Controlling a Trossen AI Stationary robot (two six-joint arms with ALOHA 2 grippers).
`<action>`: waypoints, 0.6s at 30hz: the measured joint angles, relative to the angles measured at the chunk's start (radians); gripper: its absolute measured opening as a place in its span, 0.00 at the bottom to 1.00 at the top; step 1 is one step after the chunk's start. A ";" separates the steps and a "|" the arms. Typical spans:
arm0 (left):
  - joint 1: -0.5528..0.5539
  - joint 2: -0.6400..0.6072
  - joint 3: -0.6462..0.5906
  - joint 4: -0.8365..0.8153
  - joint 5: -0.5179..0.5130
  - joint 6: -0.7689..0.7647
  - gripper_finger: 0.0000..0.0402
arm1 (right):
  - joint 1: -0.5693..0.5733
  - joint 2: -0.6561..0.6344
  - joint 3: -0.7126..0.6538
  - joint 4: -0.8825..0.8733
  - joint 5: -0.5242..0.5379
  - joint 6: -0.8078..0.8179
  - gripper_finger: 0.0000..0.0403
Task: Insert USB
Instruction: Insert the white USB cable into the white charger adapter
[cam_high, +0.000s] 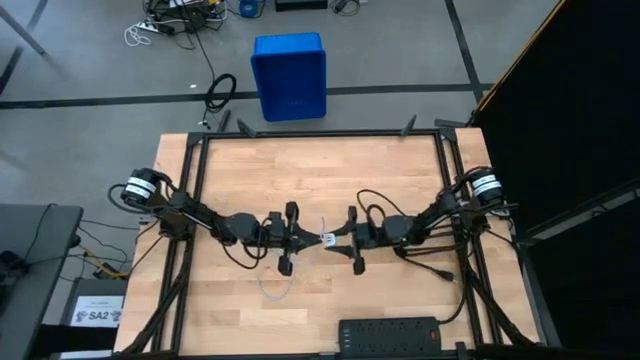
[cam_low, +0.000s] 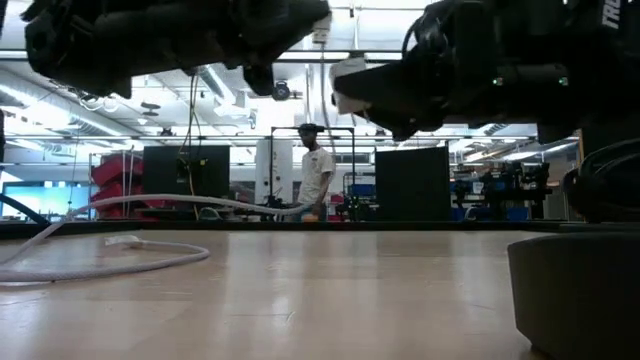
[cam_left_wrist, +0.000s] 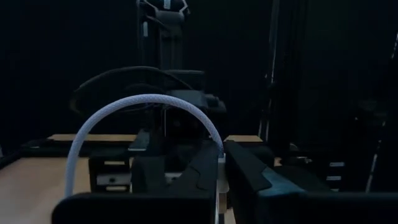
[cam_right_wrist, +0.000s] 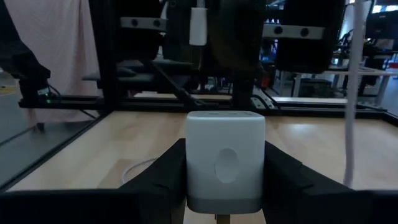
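Both arms meet above the table's middle. My left gripper (cam_high: 312, 238) is shut on one end of the USB, a thin whitish cable (cam_left_wrist: 137, 99). The cable arcs away from the fingers, and its loose loop (cam_high: 272, 290) lies on the wood toward the near edge. My right gripper (cam_high: 338, 240) faces it, shut on a small white cube adapter (cam_right_wrist: 225, 158). The cable's white plug (cam_right_wrist: 198, 25) shows just beyond the adapter. Whether plug and adapter touch I cannot tell. My left gripper pinches the USB at its plug end (cam_left_wrist: 219, 160) between the two fingers, coming level from the table's left. The cable rises from the fingers in an arch, then drops slack to the table (cam_low: 120, 250). My right gripper holds the cube adapter by two opposite side faces (cam_right_wrist: 258, 155), pinched between its fingers (cam_right_wrist: 286, 177), coming level from the table's right. The adapter is lifted clear of the table and sits upright.
A black power strip (cam_high: 390, 332) lies at the near edge, right of centre, with its black cord (cam_high: 440, 270) curling beside the right arm. A blue bin (cam_high: 290, 75) stands on the floor beyond the far edge. A person (cam_low: 316, 170) stands far off in the room.
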 joint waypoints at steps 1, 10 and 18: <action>0.000 0.011 0.013 0.004 0.000 0.013 0.00 | 0.000 0.007 0.011 0.001 -0.001 -0.006 0.30; -0.001 0.097 0.053 0.092 -0.045 0.062 0.00 | 0.011 0.024 0.041 0.032 -0.014 -0.009 0.29; -0.002 0.102 0.052 0.135 -0.059 0.087 0.00 | 0.037 0.024 0.041 0.086 -0.018 -0.015 0.29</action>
